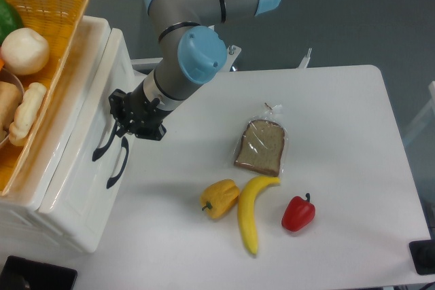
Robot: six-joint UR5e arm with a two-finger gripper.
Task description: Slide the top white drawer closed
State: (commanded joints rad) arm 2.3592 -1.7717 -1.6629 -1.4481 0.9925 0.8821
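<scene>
The top white drawer (pixel 94 96) sits pushed in, its front panel almost flush with the white cabinet, and no gap into the tray shows. Its dark curved handle (pixel 103 146) lies just below and left of my gripper (pixel 121 119). The gripper's black fingers look shut with nothing held, their tips against the drawer's front panel just above the handle. The arm reaches in from the top of the view.
The other white drawer front (pixel 80 202), with a matching handle (pixel 117 166), lies below. An orange wicker basket (pixel 64 45) of food rests on the cabinet. On the table are bagged bread (pixel 260 146), a yellow pepper (pixel 219 198), a banana (pixel 249 214) and a red pepper (pixel 298 213).
</scene>
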